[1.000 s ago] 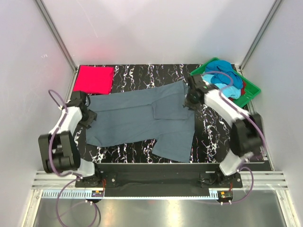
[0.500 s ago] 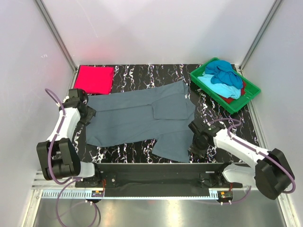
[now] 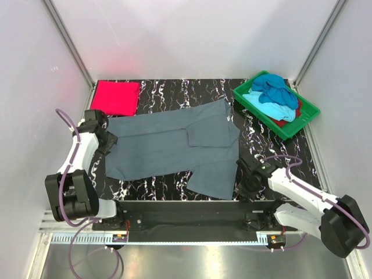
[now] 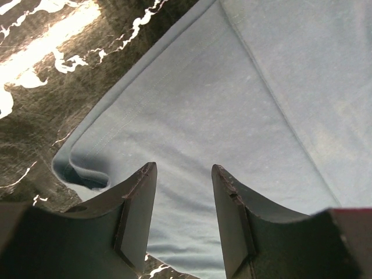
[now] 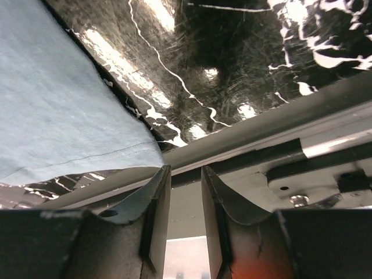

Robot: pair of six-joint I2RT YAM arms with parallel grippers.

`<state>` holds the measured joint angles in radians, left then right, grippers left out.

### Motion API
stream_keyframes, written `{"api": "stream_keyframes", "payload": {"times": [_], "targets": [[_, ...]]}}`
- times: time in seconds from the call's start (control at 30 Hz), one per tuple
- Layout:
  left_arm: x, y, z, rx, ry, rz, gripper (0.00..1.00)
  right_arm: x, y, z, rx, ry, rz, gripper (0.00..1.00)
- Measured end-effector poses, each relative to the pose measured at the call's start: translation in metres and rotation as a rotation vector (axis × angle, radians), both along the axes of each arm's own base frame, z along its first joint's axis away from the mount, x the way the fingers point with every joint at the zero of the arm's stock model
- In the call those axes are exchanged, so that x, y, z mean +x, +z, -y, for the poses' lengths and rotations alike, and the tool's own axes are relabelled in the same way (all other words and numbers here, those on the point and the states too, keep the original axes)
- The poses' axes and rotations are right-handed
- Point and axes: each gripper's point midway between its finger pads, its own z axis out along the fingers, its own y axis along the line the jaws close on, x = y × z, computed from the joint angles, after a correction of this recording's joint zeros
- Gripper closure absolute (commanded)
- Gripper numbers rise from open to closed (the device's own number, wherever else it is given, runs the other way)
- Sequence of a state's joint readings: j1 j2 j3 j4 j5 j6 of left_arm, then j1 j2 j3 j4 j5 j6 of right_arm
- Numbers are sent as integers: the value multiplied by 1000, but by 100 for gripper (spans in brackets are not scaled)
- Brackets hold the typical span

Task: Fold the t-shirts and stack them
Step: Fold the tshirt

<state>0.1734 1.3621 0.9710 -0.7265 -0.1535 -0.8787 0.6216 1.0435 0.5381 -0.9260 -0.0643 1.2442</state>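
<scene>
A slate grey-blue t-shirt point(image 3: 174, 145) lies spread flat across the black marbled table point(image 3: 174, 90). My left gripper point(image 3: 110, 143) hovers at its left edge. In the left wrist view the gripper point(image 4: 182, 171) stands open above the grey-blue cloth point(image 4: 232, 104), beside a curled hem point(image 4: 81, 171). My right gripper point(image 3: 247, 182) sits at the shirt's near right corner. It is open point(image 5: 184, 171) with a narrow empty gap, and the shirt's hem corner point(image 5: 87, 133) lies just to its left. A folded red-pink t-shirt point(image 3: 117, 97) rests at the back left.
A green tray point(image 3: 301, 124) at the back right holds a dark blue t-shirt point(image 3: 273, 86), a turquoise one point(image 3: 274, 108) and a red one point(image 3: 286, 122) in a heap. The table's metal front rail point(image 5: 279, 125) runs right beneath the right gripper.
The right arm has swung from beside the tray at the back to the near right corner of the grey-blue shirt. The left arm has barely shifted.
</scene>
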Motion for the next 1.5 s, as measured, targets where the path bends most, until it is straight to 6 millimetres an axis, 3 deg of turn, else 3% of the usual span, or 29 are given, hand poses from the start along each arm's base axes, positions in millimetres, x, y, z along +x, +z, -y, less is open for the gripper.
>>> {"api": "stream_keyframes", "payload": {"times": [0.43,0.77,0.9,0.93,1.13,1.17,1.2,1.37,1.5], "targets": [[-9,-6,-2,-2,13,-33,53,18,-6,-17,70,-25,68,68],[-12,-7,-10,-4,43,-41,53,17,-16,-20,48,-12,39,71],[-13,-7,-13,-7,55,-41,53,16,-18,-21,52,-14,40,86],[-13,-8,-13,-9,58,-41,53,16,-18,-22,53,-15,41,100],[-21,-7,-14,-40,104,-57,52,20,-17,-24,61,-11,60,100],[-24,-6,-14,-51,122,-61,43,21,-15,-24,61,-5,70,100],[-28,-5,-15,-60,137,-65,40,24,-11,-25,64,1,85,100],[-44,-3,-15,-202,249,-74,43,54,26,-38,108,38,241,100],[-67,-24,-8,-295,325,-143,44,79,56,-53,155,78,354,100]]}}
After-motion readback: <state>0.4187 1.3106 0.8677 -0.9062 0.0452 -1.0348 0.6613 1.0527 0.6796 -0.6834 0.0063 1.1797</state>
